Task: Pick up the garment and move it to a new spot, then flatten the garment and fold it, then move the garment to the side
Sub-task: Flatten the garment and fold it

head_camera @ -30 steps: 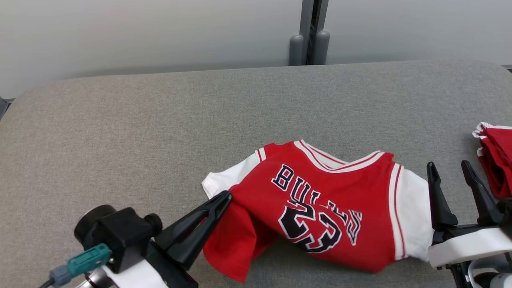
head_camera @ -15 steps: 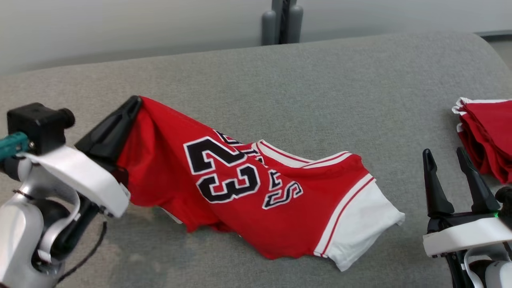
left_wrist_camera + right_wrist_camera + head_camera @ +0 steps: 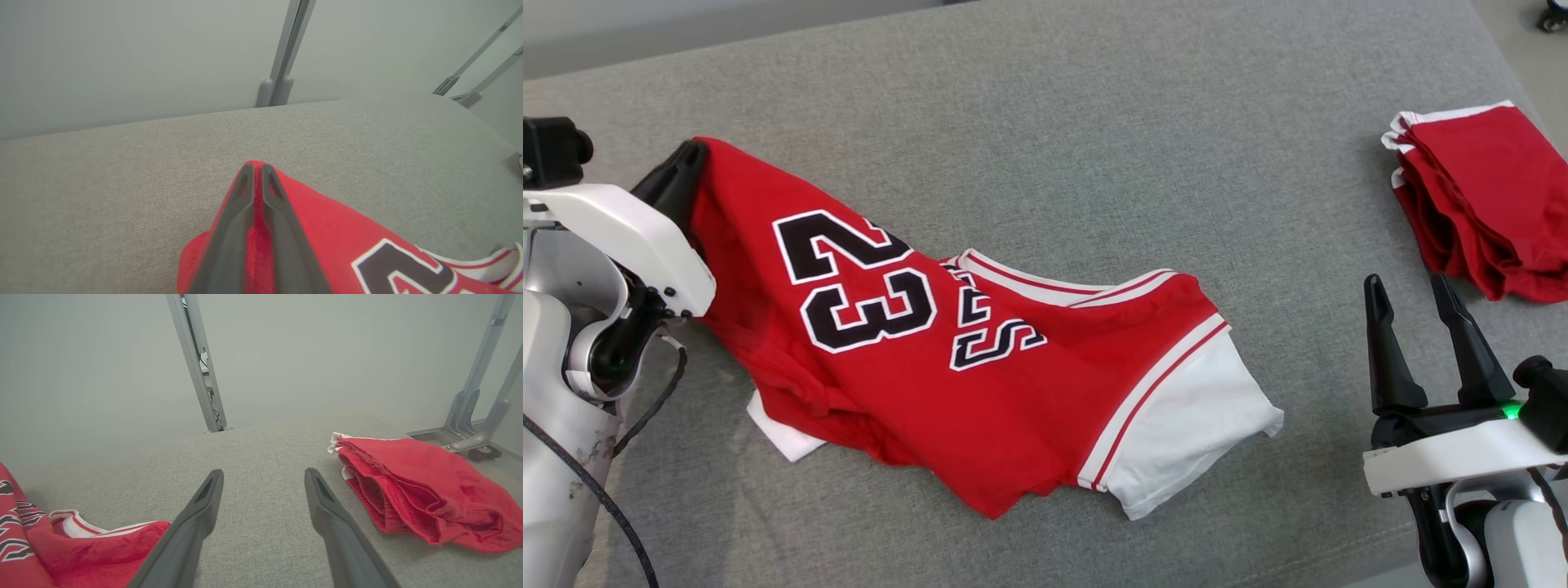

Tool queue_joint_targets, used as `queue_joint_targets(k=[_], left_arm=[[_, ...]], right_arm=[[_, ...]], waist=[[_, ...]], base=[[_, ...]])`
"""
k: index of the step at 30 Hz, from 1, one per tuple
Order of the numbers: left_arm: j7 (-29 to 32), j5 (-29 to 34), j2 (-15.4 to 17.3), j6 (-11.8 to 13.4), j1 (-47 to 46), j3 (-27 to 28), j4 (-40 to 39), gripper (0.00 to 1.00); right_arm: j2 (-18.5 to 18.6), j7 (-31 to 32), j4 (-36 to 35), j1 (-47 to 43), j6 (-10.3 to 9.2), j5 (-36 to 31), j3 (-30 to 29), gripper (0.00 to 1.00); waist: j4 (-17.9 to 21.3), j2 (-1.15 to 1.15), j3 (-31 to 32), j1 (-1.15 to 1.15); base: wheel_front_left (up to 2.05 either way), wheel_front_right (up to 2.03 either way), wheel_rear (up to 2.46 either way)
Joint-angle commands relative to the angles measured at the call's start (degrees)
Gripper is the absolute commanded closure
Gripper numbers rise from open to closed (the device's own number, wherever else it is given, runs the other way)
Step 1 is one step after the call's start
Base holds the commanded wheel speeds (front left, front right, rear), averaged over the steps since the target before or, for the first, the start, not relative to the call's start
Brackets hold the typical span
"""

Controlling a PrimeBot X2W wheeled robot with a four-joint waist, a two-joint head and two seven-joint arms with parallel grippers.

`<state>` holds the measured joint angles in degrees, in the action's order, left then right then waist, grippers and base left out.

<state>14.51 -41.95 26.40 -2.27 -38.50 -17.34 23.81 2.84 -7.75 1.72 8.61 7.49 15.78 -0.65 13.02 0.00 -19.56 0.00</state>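
Left gripper [image 3: 680,170] upper left, fingers pinched on corner of red jersey [image 3: 1013,392]; jersey sprawls crumpled centre-left over grey table [image 3: 1094,122]. Right gripper [image 3: 1405,282] lower right, fingers apart, empty

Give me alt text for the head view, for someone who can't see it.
The left gripper pinches an edge of a red number 23 jersey draped across a grey table. The open right gripper hovers near folded red garments.
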Motion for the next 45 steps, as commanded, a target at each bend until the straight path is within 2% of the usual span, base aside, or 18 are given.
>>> queue_joint_targets(k=[1, 4, 11, 12, 16, 20, 24, 28, 38, 45], left_arm=[[-0.9, 0.3, 0.3, -0.8, -1.4, -0.2, 1.4, 0.00], [-5.0, 1.7, 0.2, -1.0, -1.9, -0.1, 3.4, 0.00], [-17.2, 3.8, -1.1, 2.1, 3.8, 2.1, 0.3, 0.00], [-17.2, 3.8, -1.1, 2.1, 3.8, 2.1, 0.3, 0.00], [-23.2, 5.3, -1.8, 5.3, 9.3, 3.2, -5.6, 0.00], [-26.6, 7.6, -1.9, 8.9, 15.1, 3.6, -12.0, 0.00], [-28.2, 9.5, -1.9, 11.8, 21.3, 4.2, -18.1, 0.00], [-29.2, 10.7, -2.1, 13.5, 27.0, 5.1, -23.7, 0.00], [-29.2, 13.1, -2.6, 15.3, 38.4, 4.7, -29.1, 0.00], [-27.3, 13.0, -2.6, 15.8, 40.4, 3.1, -29.8, 0.00]], right_arm=[[0.2, -0.7, 0.3, 0.6, -0.01, 0.3, 0.0, 0.00], [0.2, -1.0, 1.0, 0.7, -0.01, 0.0, -0.4, 0.00], [0.2, 0.0, 0.9, 0.1, -0.01, -1.7, -0.9, 0.00], [0.2, 0.0, 0.9, 0.1, -0.01, -1.7, -0.9, 0.00], [0.2, 0.9, 0.1, -0.5, -0.01, -3.2, -1.3, 0.00], [0.2, 2.3, -0.6, -0.7, -0.01, -5.0, -1.2, 0.00], [0.2, 3.1, -0.8, -1.1, -0.01, -5.8, -0.4, 0.00], [0.2, 3.7, -0.4, -1.5, -0.01, -6.6, 0.3, 0.00], [0.2, 5.2, 0.8, -4.2, -0.01, -7.9, 0.6, 0.00], [0.2, 5.8, 0.0, -5.8, -0.01, -7.6, 0.0, 0.00]], waist=[[0.4, 0.00, -0.5, 0.00], [-0.3, 0.00, -0.1, 0.00], [-3.6, 0.00, 2.6, 0.00], [-3.6, 0.00, 2.6, 0.00], [-5.9, 0.00, 4.3, 0.00], [-8.0, 0.00, 6.0, 0.00], [-9.3, 0.00, 7.9, 0.00], [-10.1, 0.00, 10.0, 0.00], [-11.2, 0.00, 14.7, 0.00], [-11.5, 0.00, 16.0, 0.00]], base=[[0.00, 0.00, 0.00], [0.00, 0.00, 0.00], [0.00, 0.00, 0.00], [0.00, 0.00, 0.00], [0.00, 0.00, 0.00], [0.00, 0.00, 0.00], [0.00, 0.00, 0.00], [0.00, 0.00, 0.00], [0.00, 0.00, 0.00], [0.00, 0.00, 0.00]])
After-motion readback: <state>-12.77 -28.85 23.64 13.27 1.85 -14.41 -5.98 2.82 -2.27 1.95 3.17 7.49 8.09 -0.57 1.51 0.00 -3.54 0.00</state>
